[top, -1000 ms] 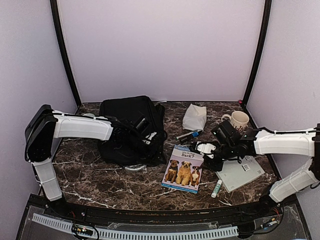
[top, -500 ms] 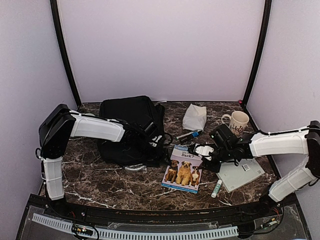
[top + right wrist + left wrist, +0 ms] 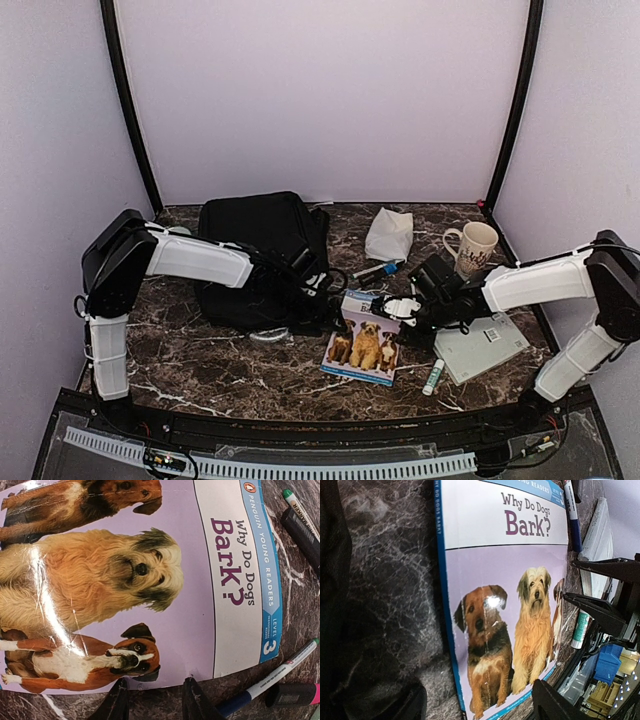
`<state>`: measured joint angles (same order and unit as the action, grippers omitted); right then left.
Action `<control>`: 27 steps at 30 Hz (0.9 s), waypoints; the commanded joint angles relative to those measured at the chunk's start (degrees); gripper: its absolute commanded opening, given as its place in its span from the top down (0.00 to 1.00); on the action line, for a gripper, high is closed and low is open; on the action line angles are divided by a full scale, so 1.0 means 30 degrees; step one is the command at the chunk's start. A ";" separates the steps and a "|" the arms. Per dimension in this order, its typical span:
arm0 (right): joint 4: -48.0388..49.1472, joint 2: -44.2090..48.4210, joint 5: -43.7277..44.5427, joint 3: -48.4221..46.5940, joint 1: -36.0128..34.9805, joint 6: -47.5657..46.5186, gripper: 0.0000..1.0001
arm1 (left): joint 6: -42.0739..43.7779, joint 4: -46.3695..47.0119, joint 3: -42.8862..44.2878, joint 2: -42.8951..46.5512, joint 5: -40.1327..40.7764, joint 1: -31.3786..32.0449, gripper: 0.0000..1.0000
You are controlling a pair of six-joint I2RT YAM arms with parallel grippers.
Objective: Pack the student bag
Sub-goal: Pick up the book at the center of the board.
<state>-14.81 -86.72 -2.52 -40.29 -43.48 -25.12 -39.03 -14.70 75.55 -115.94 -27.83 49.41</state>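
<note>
The student bag [image 3: 255, 250], a large black backpack, lies at the back left of the table; its dark fabric fills the left edge of the left wrist view [image 3: 330, 605]. A book titled "Why Do Dogs Bark?" [image 3: 362, 340] lies flat to its right. My left gripper [image 3: 322, 285] reaches across the bag to the book's left edge, open and empty, with its jaws spread wide over the cover [image 3: 495, 610]. My right gripper [image 3: 392, 308] is open at the book's right edge, and its fingertips [image 3: 119, 692] touch the edge of the cover [image 3: 125, 580].
A mug [image 3: 478, 243] and a white pouch [image 3: 389, 235] stand at the back right. A grey flat pad [image 3: 482, 345] and a glue stick [image 3: 433, 377] lie right of the book. Markers [image 3: 272, 680] and a pink highlighter [image 3: 295, 695] lie by the book's top edge.
My left gripper moved right, off the bag, to the book's left edge. My right gripper moved left to the book's right edge. The book shifted slightly left.
</note>
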 commanded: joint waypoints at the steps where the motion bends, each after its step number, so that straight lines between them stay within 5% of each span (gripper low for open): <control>1: -0.0149 -0.1384 0.1044 -0.0141 -0.0225 -0.0351 0.64 | -0.0526 -0.0393 -0.0999 -0.0400 0.1340 0.0240 0.25; 16: -0.0302 -0.3199 0.1798 0.0015 -0.0533 -0.0743 0.64 | -0.3445 0.4757 -0.2126 0.0004 0.0839 0.1022 0.26; 27: -0.0416 -0.3262 0.1858 0.0070 -0.0531 -0.0822 0.64 | -0.4694 0.7926 -0.2132 0.0059 -0.0070 0.1983 0.38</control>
<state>-11.99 -91.29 0.19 -43.16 -44.64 -26.76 -51.86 -0.36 69.43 -114.65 -24.25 51.48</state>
